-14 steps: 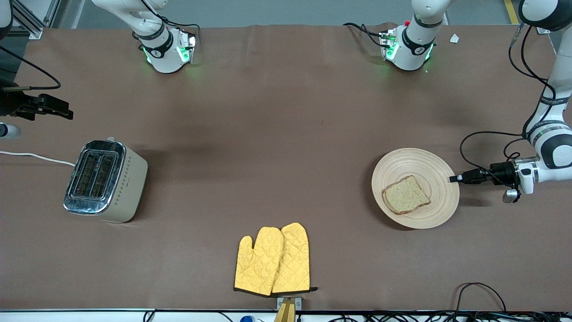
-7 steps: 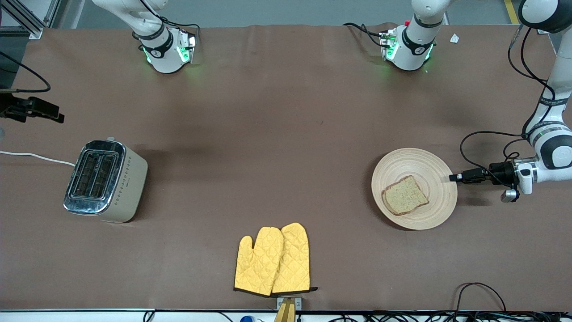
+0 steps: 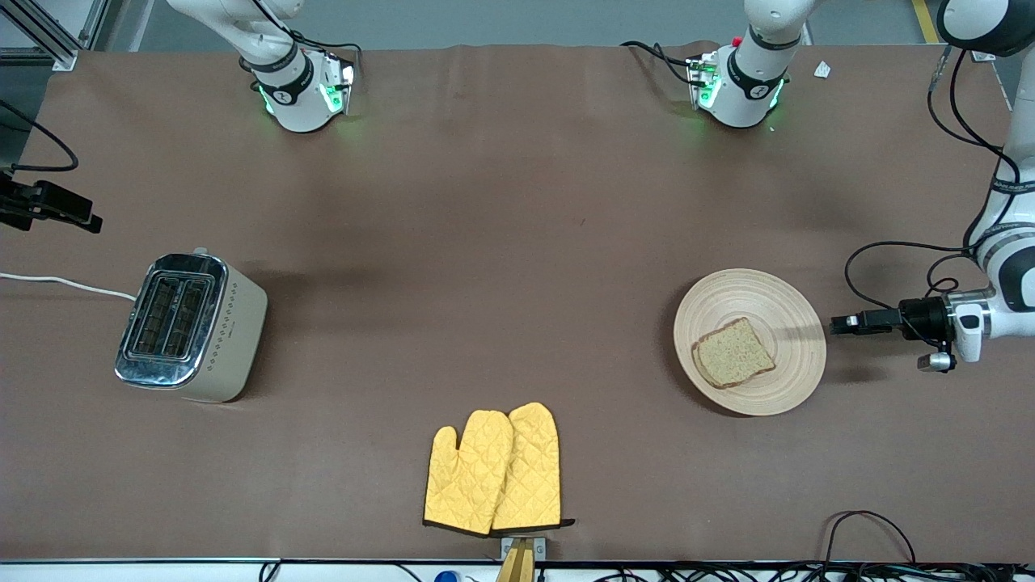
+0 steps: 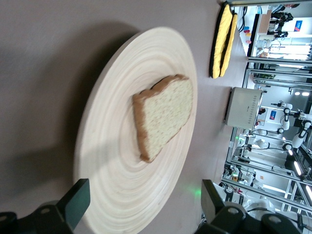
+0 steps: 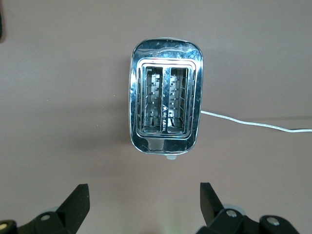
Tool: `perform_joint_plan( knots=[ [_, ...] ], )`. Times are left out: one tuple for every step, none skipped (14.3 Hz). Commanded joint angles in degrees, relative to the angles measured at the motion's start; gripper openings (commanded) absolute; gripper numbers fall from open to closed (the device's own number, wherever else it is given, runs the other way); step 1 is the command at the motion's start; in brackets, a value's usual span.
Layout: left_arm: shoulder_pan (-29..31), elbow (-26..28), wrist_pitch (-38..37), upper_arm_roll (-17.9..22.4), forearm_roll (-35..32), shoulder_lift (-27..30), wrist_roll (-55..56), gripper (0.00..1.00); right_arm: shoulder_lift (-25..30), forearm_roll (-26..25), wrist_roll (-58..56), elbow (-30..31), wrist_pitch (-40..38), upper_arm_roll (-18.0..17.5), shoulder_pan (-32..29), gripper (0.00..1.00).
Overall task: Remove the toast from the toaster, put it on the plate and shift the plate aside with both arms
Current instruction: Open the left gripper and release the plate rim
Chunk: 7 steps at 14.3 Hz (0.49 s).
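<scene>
While its jaws stood spread with nothing between them, the left gripper (image 3: 841,323) hung low just beside the rim of the plate (image 3: 796,319), at the left arm's end of the desk (image 3: 517,242), apart from the wood. In the left wrist view both fingertips (image 4: 78,200) framed the plate's edge without touching it. The right gripper (image 3: 77,217) sat near the desk's edge at the right arm's end, above the desk beside the toaster (image 3: 191,327), its jaws likewise wide and empty; that arm seemed to be waiting.

Judged from this, the plate was set aside and the step in hand was to clear away. To do it well, the left gripper should draw straight off from the rim, level, so a finger does not catch the edge and tip the plate.

The toast (image 3: 734,352) lay flat on the plate, off centre toward the front camera: a pale, cream-coloured slice with a brown crust. The toaster's two slots looked empty. A pair of yellow oven mitts (image 3: 493,469) lay near the desk's front edge, well apart from both.
</scene>
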<state>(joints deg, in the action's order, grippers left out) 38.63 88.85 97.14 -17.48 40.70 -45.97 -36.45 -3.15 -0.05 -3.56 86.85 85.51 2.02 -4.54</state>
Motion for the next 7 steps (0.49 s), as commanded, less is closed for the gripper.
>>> perform_joint_plan(
  knots=[
    [-0.2, -2.0, -1.2, -1.5, -3.8, 3.6, 5.8, 1.00, 0.8, 1.1, 0.8, 0.0, -0.6, -0.7, -0.6, 1.00],
    [-0.1, -2.7, -1.2, -2.5, -5.7, 4.8, 8.0, 1.00, 0.8, 0.4, 0.8, -0.8, -0.7, -0.9, -0.2, 1.00],
    [0.0, -3.2, -1.2, -3.7, -7.8, 6.0, 10.6, 1.00, 0.8, 0.4, 0.8, -0.9, -0.9, -0.9, -0.1, 1.00],
    [0.0, -3.5, -1.2, -4.6, -9.1, 7.3, 12.9, 1.00, 0.7, 0.4, 0.8, -0.8, -0.9, -0.9, -0.1, 1.00],
    [0.0, -3.7, -1.2, -5.4, -10.4, 9.0, 15.2, 1.00, 0.8, 0.5, 0.9, -0.4, -0.7, -1.0, -0.2, 1.00],
    [-0.1, -3.9, -1.2, -6.1, -11.5, 10.6, 17.5, 1.00, 0.9, 0.6, 0.9, 0.5, -0.4, -1.0, -0.2, 1.00],
    [-0.2, -4.0, -1.2, -7.1, -12.5, 12.4, 21.1, 1.00, 1.4, 0.6, 0.9, 1.6, 0.0, -0.9, -0.2, 1.00]
  ],
)
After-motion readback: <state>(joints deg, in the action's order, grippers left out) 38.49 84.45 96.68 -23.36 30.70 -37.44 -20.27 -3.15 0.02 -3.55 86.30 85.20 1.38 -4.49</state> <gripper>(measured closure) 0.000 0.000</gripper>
